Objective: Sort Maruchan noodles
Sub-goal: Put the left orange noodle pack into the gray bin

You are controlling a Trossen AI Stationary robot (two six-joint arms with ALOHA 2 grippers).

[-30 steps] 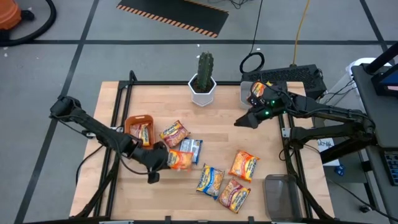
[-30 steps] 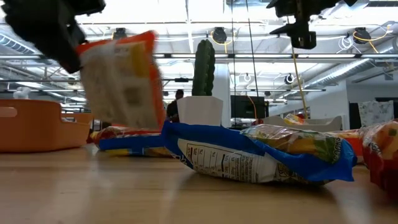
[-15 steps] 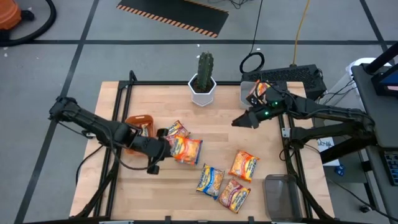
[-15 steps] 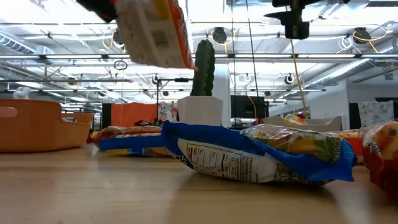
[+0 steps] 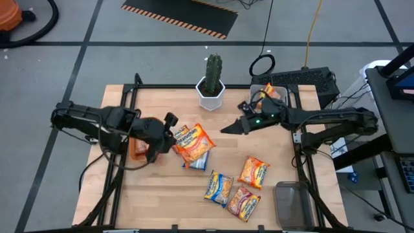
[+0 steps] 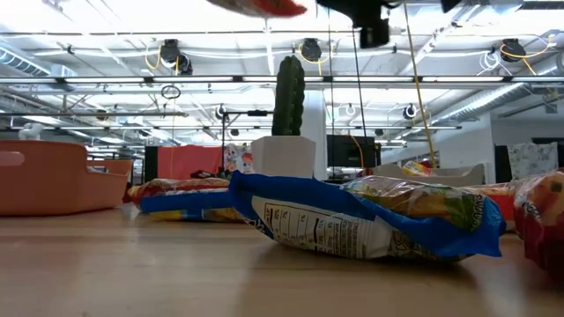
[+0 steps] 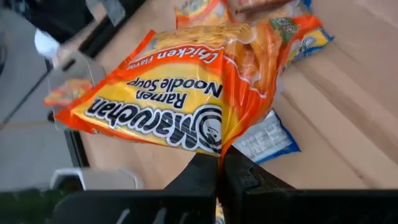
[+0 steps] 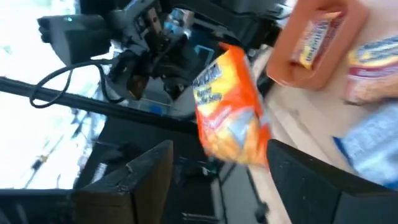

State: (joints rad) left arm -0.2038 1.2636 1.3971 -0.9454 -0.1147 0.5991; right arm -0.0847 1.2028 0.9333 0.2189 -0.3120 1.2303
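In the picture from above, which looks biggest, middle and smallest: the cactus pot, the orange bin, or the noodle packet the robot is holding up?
1. The held noodle packet looks biggest, though it is lifted nearer the camera.
2. and 3. The cactus pot and orange bin: unsure, since the left arm hides most of the bin.

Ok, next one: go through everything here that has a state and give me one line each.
Left gripper: shut on the orange chicken packet.
Orange chicken packet: lifted off the table, hanging from one edge.
Right gripper: open, holding nothing, in mid-air facing the lifted packet.
Orange bin: upright, partly hidden by the left arm.
Blue packet: lying flat on the table.
Clear bin: upright.
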